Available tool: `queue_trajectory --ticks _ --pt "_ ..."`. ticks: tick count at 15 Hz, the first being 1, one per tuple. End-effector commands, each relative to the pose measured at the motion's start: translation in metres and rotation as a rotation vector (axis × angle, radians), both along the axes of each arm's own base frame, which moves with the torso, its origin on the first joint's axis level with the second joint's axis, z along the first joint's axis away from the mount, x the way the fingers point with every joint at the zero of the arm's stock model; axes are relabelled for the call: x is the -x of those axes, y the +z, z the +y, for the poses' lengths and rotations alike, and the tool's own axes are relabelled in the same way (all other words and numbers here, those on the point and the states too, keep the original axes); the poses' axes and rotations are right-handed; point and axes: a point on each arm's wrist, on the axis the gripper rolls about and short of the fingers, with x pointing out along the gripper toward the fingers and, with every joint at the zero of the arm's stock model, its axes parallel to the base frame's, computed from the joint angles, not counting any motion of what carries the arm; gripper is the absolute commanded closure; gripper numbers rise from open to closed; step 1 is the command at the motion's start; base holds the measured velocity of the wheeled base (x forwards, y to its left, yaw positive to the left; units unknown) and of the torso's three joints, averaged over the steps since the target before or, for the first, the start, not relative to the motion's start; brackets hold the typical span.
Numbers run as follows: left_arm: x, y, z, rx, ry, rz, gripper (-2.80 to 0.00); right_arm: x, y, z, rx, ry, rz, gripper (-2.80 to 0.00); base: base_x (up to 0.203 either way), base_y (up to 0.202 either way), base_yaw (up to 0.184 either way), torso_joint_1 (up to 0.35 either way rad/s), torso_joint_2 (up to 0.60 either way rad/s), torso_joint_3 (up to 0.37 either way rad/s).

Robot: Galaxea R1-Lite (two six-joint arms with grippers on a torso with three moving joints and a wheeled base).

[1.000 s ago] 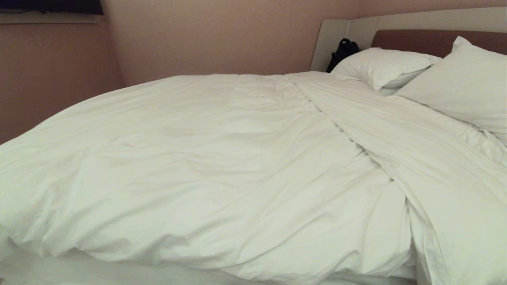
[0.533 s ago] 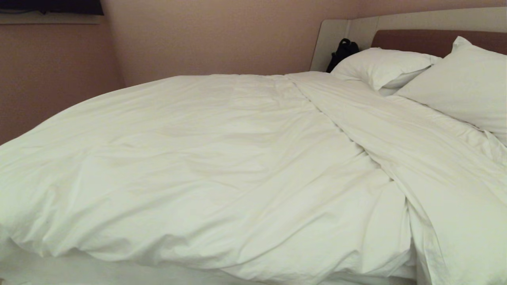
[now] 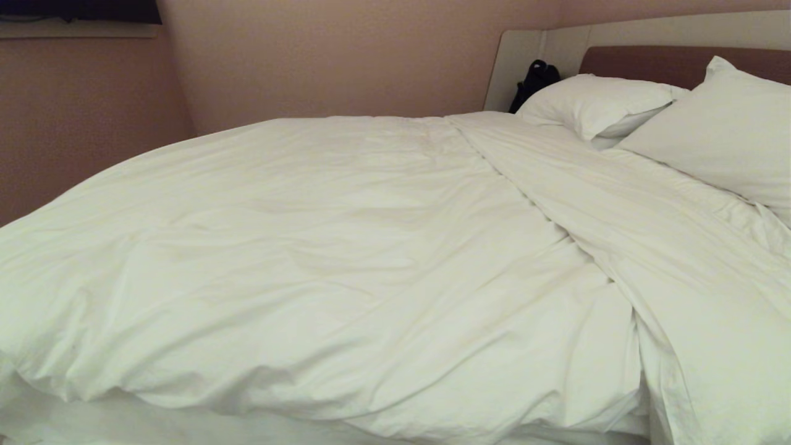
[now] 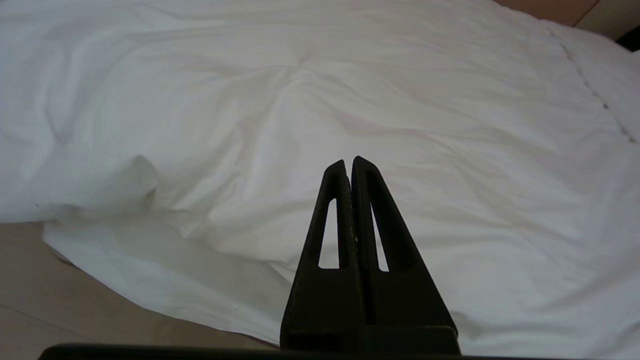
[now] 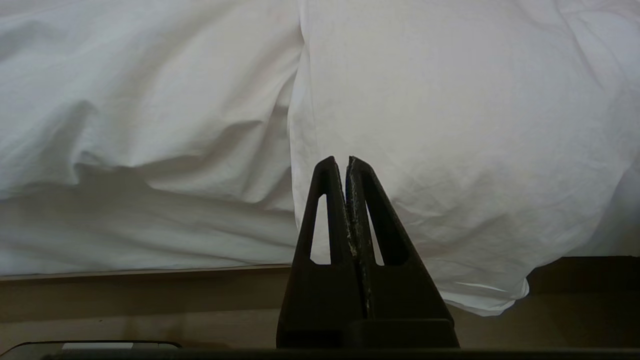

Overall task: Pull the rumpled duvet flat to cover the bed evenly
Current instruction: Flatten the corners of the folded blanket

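1. Looking down from the head view, we see the duvet (image 3: 346,259) spread over most of the bed (image 3: 680,62), with a long ridge running from about 11 o'clock near the headboard down to 5 o'clock – the part beyond that ridge lies as a folded-over band beside the pillows.
2. We have the left gripper (image 4: 348,165) hanging above the duvet's near edge, its fingers pressed together and holding nothing; the cloth lies at 12 o'clock from the tips, and at 8 o'clock a white edge droops over the side toward the floor (image 4: 60,300).
3. We keep the right gripper (image 5: 340,162) low by the bed's side, fingers likewise closed and empty, with a hanging fold of the duvet straight ahead at 12 o'clock and the bed's base below it.
4. We judge the left arm the nearer one to the rumpled near edge – the duvet's ridge runs away from it, so a pull across that ridge seems the likely need, though the fingers must part first.
5. Counting: one duvet, one bed, two pillows (image 3: 599,102) and one dark bag (image 3: 534,80) by the headboard.
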Motion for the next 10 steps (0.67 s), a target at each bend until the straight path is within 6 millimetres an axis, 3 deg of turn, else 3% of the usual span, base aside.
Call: queue_trajectory --ticks 1,4,7,10 --pt "0.004 0.001 -0.007 -0.052 0.048 -0.012 0.00 0.000 0.000 0.000 0.000 -0.001 -0.001 0.00 0.000 0.000 0.000 0.000 0.00 0.000" --pt "0.011 0.007 -0.011 -0.100 0.108 -0.077 0.00 0.000 0.000 0.000 0.000 -0.001 -0.001 0.00 0.000 0.000 0.000 0.000 0.00 0.000" --pt "0.025 0.007 -0.017 -0.126 0.062 -0.130 0.00 0.000 0.000 0.000 0.000 0.000 -0.001 0.00 0.000 0.000 0.000 0.000 0.00 0.000" --pt "0.051 -0.006 -0.019 -0.187 -0.001 -0.136 0.00 0.000 0.000 0.000 0.000 -0.001 -0.001 0.00 0.000 0.000 0.000 0.000 0.00 0.000"
